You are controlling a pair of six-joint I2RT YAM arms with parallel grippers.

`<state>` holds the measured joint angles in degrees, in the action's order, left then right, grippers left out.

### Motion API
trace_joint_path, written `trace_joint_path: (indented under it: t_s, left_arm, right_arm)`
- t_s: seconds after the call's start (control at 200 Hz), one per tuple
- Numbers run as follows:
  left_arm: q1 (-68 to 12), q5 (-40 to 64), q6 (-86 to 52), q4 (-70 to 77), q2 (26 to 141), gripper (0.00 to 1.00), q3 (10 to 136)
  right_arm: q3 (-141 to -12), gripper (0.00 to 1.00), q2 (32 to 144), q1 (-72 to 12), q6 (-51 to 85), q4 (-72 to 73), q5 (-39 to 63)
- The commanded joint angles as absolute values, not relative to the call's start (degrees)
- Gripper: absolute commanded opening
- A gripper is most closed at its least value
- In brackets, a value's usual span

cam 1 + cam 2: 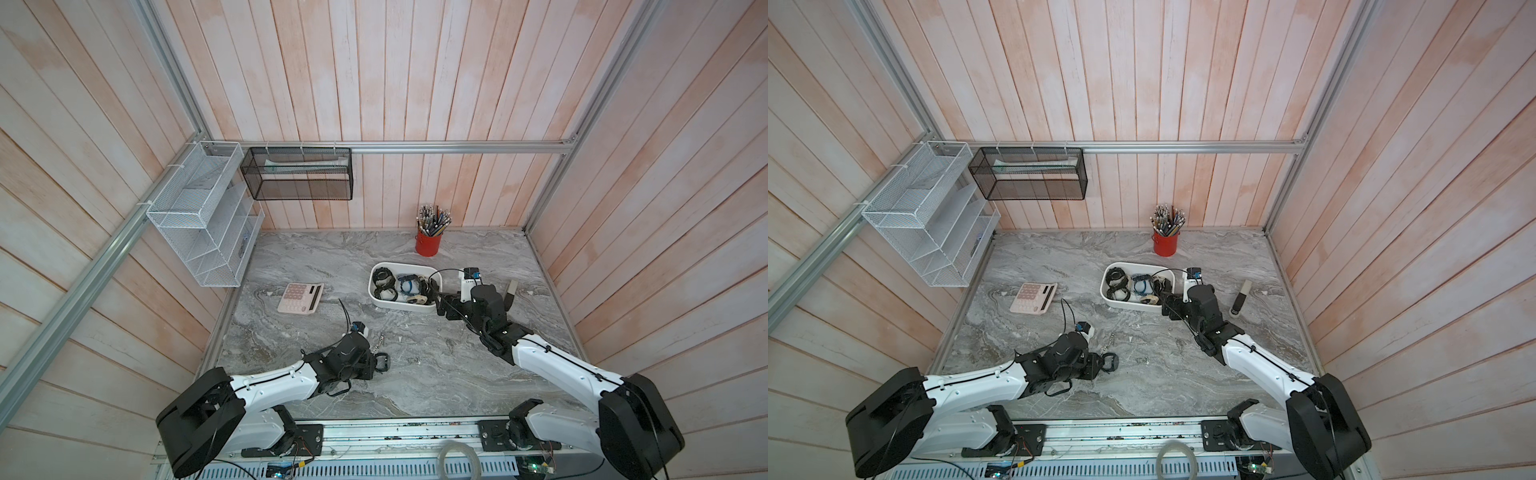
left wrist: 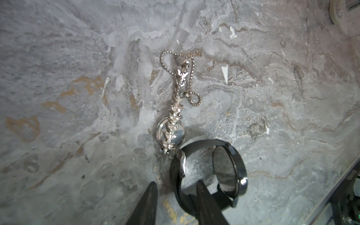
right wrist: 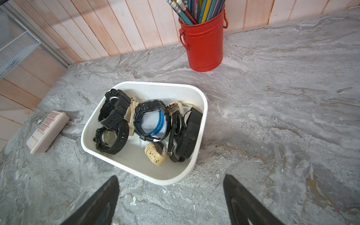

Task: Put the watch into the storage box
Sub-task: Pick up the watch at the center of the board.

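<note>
One black watch lies on the marble table, near and left of centre, well apart from the storage box farther back, which holds other watches. The left gripper straddles its strap, one finger inside the loop, fingers apart, not clamped. A silver chain lies just beside it. The right gripper gapes empty near the box.
</note>
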<state>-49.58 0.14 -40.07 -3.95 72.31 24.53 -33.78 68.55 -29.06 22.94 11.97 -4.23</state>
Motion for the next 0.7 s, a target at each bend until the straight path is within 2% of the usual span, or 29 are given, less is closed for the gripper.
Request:
trace_joint_path:
  t_s: [0.0,0.145,0.285,0.42,0.695]
  left_arm:
    - [-49.90,0.23,-38.51,-4.50,74.02,0.35,27.20]
    - [-50.19,-0.09,-38.78,-4.81,75.53,0.22,28.03]
    - [-50.36,-0.56,-38.32,-5.67,75.94,0.14,28.34]
    - [-50.37,-1.59,-37.95,-7.47,75.62,0.00,29.42]
    - [-50.41,-1.36,-37.10,-10.78,69.94,0.00,31.28]
  right_arm:
    - [-34.27,0.86,68.56,-28.91,23.47,11.55,-5.18]
    - [-34.49,0.86,68.90,-28.91,22.49,11.36,-5.47]
    - [-34.23,0.86,68.75,-28.91,23.06,11.61,-5.71]
    - [-34.02,0.86,69.22,-28.91,22.80,11.97,-5.42]
    - [-34.21,0.86,69.50,-28.92,23.60,11.56,-5.13]
